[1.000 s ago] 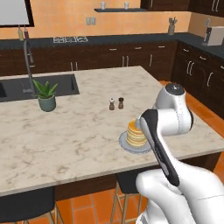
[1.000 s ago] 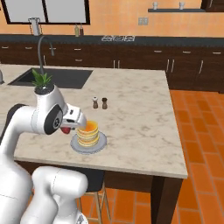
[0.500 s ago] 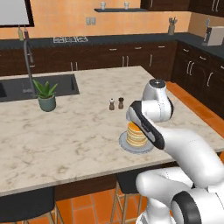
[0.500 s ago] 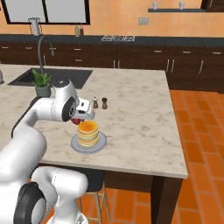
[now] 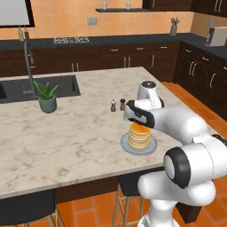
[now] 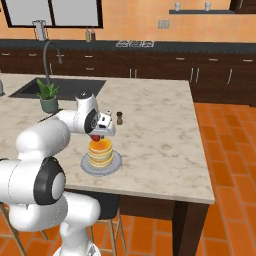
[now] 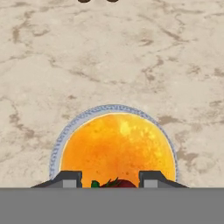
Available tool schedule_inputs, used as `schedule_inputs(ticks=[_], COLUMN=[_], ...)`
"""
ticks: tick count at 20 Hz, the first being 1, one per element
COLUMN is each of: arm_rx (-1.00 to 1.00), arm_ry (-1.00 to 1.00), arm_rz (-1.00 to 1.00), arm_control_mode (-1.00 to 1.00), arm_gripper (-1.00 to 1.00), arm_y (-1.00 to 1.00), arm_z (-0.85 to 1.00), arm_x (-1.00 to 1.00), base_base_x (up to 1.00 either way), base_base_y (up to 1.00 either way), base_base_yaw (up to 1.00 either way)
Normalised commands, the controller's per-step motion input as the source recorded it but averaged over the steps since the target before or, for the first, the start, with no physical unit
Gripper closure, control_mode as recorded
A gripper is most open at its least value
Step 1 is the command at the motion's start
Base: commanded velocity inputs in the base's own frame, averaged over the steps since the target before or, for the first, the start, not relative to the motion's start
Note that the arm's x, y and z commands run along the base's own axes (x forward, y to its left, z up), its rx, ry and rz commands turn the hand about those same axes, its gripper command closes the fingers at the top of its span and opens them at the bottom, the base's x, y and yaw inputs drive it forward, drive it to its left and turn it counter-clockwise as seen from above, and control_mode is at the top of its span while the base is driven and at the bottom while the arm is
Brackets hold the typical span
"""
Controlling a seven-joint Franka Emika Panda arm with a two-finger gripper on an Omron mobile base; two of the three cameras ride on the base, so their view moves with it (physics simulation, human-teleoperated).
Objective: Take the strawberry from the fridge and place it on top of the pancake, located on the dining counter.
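Observation:
My gripper hangs just above the pancake, a golden stack on a grey plate on the dining counter. It is shut on the strawberry, a small dark red berry. In the hand view the strawberry sits between my fingertips, right over the round orange pancake and its plate rim. From the left, the gripper is right over the pancake. The fridge is out of view.
Two small shakers stand just behind the plate. A potted plant stands by the sink with its faucet. The counter edge drops to orange floor on the right. Dark stools sit under the counter's near edge.
The arm has shifted a little, bringing the hand with the strawberry over the pancake stack. Nothing on the counter has moved.

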Motion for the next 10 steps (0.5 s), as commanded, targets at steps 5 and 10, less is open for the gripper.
schedule_inputs(ticks=[5,10], arm_rx=[0.00,-0.01], arm_ry=[0.00,0.00], arm_rz=[0.00,0.00], arm_control_mode=[-1.00,-1.00], arm_gripper=[1.00,1.00], arm_y=[-0.07,-0.07], arm_z=[-0.13,-0.16], arm_x=[-0.07,-0.22], base_base_x=[0.00,0.00], base_base_y=[0.00,0.00], base_base_yaw=[0.00,0.00])
